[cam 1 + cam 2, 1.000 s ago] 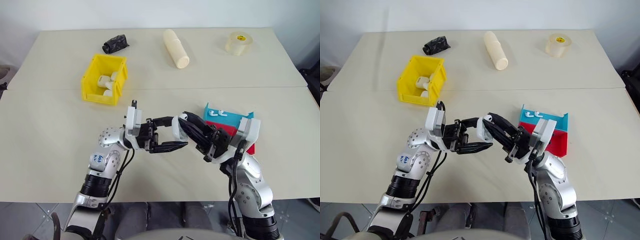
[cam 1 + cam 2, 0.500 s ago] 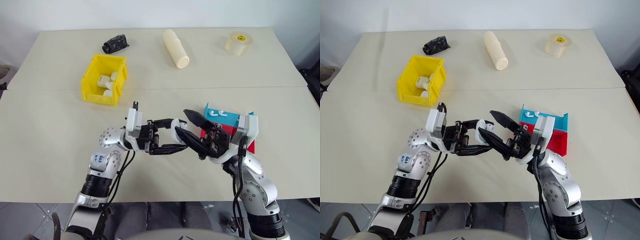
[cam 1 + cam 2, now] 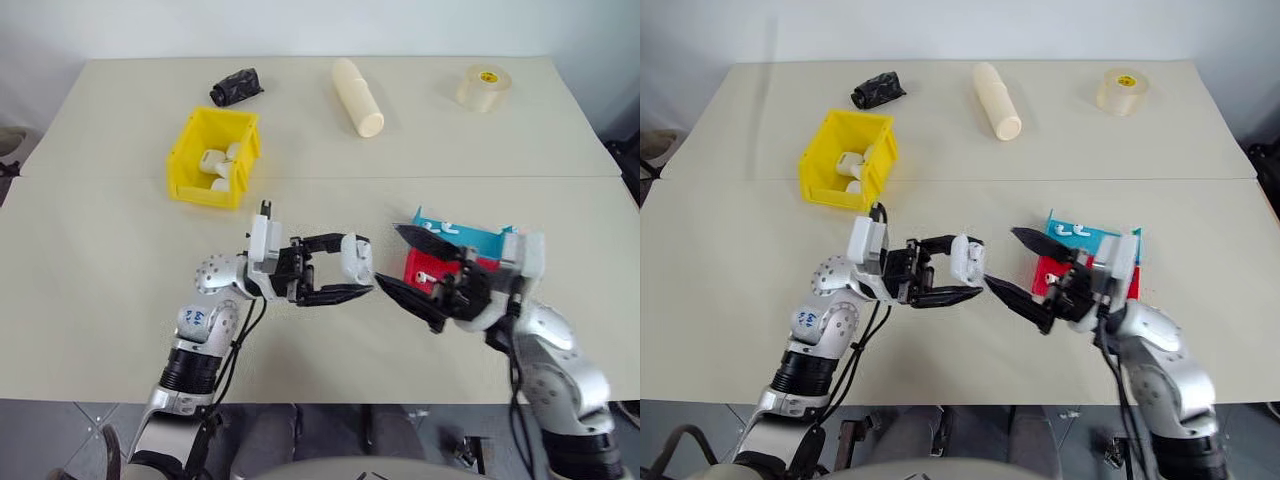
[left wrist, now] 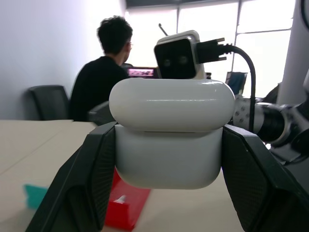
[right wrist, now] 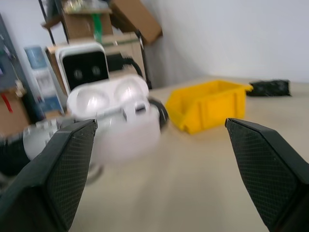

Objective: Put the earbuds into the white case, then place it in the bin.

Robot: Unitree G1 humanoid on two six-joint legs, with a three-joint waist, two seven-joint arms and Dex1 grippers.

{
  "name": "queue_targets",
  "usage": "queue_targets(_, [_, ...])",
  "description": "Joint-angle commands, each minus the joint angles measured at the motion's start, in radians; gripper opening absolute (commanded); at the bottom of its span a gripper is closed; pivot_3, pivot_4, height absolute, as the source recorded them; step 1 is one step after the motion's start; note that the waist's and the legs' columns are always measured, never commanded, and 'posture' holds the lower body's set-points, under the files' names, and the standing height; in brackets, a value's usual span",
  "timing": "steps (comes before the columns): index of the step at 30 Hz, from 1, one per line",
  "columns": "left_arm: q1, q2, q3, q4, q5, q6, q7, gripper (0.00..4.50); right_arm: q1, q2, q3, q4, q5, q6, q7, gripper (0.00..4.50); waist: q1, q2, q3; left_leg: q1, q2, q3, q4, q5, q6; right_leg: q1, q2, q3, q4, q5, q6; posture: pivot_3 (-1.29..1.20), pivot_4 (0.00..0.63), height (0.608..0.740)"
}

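Note:
My left gripper (image 3: 353, 267) is shut on the white case (image 3: 357, 259) and holds it above the table's middle, pointing right. In the left wrist view the case (image 4: 169, 150) sits squeezed between both black fingers (image 4: 91, 179). In the right wrist view its lid looks flipped up. My right gripper (image 3: 392, 258) is open just right of the case, clear of it, with nothing between its fingers. Two earbuds (image 3: 438, 227) lie on a teal tray (image 3: 470, 236) behind the right hand. The yellow bin (image 3: 186, 160) stands at the left with white items inside.
A red tray (image 3: 418, 266) lies against the teal one, with a small white piece on it. Along the table's far side are a black crumpled object (image 3: 236, 86), a cream cylinder (image 3: 357, 97) and a tape roll (image 3: 480, 87). A seated person (image 4: 104, 82) shows in the background.
My right gripper has opened wide and drawn back to the right, away from the case. The left gripper has stayed put, still shut on the case.

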Motion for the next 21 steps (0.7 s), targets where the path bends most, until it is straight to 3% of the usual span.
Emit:
queue_targets(1, [0.027,0.020,0.025,0.005,0.019,-0.046,0.012,2.81,0.067,-0.069,-0.132,-0.007,0.009,-0.023,0.060,4.47,0.001,0.000,0.000,0.000,0.000,0.000,0.000,0.000,0.000,0.000,0.000,0.000,0.000,0.000,0.000,0.00,0.150,0.740])
queue_targets(4, [0.041,0.025,0.030,0.002,0.024,-0.064,0.025,2.81,0.155,-0.135,-0.214,0.060,-0.017,-0.029,0.131,4.47,0.003,-0.001,0.000,0.000,0.000,0.000,0.000,0.000,0.000,0.001,0.000,0.000,0.000,0.000,0.000,0.00,0.150,0.740])
queue_targets(10, [0.059,-0.009,0.021,-0.001,0.047,-0.109,0.082,2.81,0.194,-0.191,-0.332,0.292,-0.147,-0.182,0.224,4.47,0.002,-0.001,0.000,0.001,-0.003,0.001,0.000,0.000,0.001,0.001,-0.001,0.000,0.000,0.000,0.000,0.00,0.150,0.740])
queue_targets(16, [0.075,-0.039,0.014,0.004,0.068,-0.141,0.128,2.81,0.138,-0.224,-0.316,0.361,-0.196,-0.219,0.255,4.47,-0.003,-0.001,0.000,0.001,-0.003,0.003,0.000,0.000,0.001,0.001,0.000,0.001,0.000,0.000,0.000,0.00,0.150,0.740])
queue_targets(21, [0.074,-0.045,0.006,0.010,0.072,-0.152,0.141,2.81,-0.012,-0.301,-0.205,0.311,-0.249,-0.019,0.153,4.47,-0.001,0.000,0.000,0.001,0.001,0.003,0.000,0.000,0.001,0.001,0.000,0.001,0.000,0.000,0.000,0.00,0.150,0.740])
